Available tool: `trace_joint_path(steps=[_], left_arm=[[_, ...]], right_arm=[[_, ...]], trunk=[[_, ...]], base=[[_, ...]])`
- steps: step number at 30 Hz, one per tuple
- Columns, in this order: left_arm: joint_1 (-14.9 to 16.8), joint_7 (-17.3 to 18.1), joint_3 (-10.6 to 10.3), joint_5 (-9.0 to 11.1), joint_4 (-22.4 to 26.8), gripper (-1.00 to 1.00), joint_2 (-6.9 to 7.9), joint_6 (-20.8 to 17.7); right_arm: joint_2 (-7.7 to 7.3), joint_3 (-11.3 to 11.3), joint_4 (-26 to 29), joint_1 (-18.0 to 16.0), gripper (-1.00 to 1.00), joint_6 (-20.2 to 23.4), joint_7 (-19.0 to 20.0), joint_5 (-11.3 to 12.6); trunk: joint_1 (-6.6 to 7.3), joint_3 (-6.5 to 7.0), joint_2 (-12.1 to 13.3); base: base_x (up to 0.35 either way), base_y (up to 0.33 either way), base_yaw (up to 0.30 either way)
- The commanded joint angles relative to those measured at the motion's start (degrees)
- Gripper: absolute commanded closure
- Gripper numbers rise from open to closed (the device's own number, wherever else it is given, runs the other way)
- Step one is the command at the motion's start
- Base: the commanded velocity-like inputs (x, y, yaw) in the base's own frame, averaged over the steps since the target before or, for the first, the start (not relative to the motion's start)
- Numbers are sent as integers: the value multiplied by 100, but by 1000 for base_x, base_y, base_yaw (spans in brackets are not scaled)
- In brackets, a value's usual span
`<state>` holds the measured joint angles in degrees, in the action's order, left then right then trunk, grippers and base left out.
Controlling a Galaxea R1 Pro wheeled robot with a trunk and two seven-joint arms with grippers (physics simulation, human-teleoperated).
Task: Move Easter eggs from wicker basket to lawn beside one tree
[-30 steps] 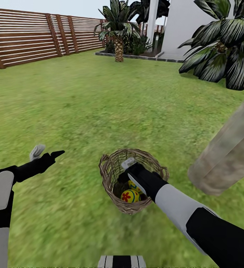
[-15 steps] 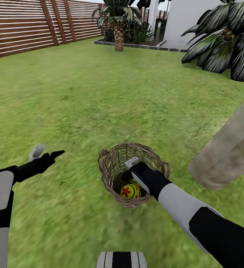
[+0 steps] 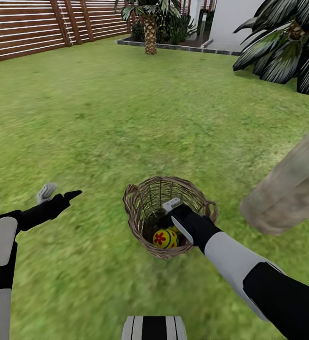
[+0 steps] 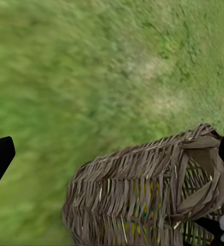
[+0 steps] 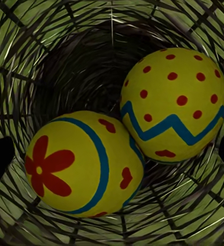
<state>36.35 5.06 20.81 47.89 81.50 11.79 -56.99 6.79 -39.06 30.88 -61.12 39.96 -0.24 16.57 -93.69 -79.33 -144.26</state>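
The lawn [image 3: 126, 108] reaches a wooden fence [image 3: 27, 33]; the right gripper [image 3: 173, 217], fingers apart, is inside the wicker basket [image 3: 135, 215]; the left gripper [image 3: 57, 192] is spread too.

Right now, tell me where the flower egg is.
In the head view the flower egg lies inside the basket, beside the right gripper; the right wrist view shows it touching the dotted egg.

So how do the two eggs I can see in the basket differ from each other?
The flower egg carries a big red flower and a smooth blue ring; the dotted egg has many red dots and a blue zigzag band. In the right wrist view the flower egg lies nearer the camera. Both are glossy yellow, touching, inside the wicker basket.
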Motion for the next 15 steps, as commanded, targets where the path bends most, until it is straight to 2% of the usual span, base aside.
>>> trace_joint_path(steps=[1,9,15], left_arm=[[4,58,10,-46,2,-100,-1,-29],[4,66,10,-43,6,-100,4,-19],[4,89,10,-43,-2,-100,8,-14]], right_arm=[[-12,-22,8,-5,-100,19,-2,14],[-59,-15,15,-5,-100,-100,-28,13],[-73,-22,22,-5,-100,-316,-453,13]], trunk=[[1,-4,-2],[1,-4,-2],[1,-4,-2]], base=[[0,0,0],[0,0,0],[0,0,0]])
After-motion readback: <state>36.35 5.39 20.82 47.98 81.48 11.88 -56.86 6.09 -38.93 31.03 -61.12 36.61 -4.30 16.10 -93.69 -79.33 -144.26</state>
